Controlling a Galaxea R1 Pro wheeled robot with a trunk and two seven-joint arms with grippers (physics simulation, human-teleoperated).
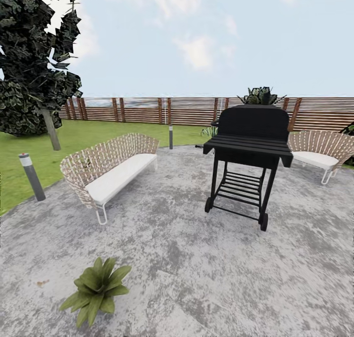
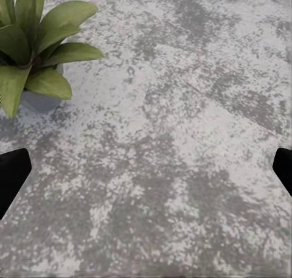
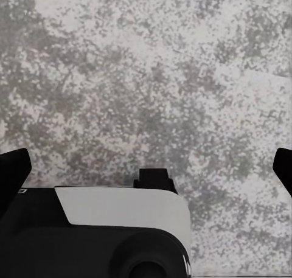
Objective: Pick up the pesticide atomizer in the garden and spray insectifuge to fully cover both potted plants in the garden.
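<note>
Overall, we stand on the round grey patio [image 1: 196,268] of the garden, facing a black grill [image 1: 248,150] at centre right, with one wicker bench [image 1: 110,170] to the left and a second bench [image 1: 319,153] at far right. Beyond them run the lawn [image 1: 29,145], a slatted wooden fence [image 1: 142,110] and a dark tree [image 1: 34,57] at far left.

One of the potted plants [image 1: 96,289] sits low on the paving at near left — a rosette of broad green leaves. The left wrist view brings the same plant [image 2: 33,47] close and reveals its small grey pot [image 2: 39,100], which the head view hides under the leaves.

We judge the step in hand to be the search for the pesticide atomizer, so spraying has not begun. The next move calls for turning or driving the base until the bottle comes into sight, then lowering an arm to it; the grill's shelf and the benches seem likely places to check, though that is a guess.

The left gripper [image 2: 146,168] hangs over bare paving with its dark fingertips at opposite edges of its wrist view — spread wide, pinching nothing. The right gripper [image 3: 146,168] is likewise spread and bare; its view alone shows part of the robot's own black-and-white body [image 3: 121,211] below it.
</note>
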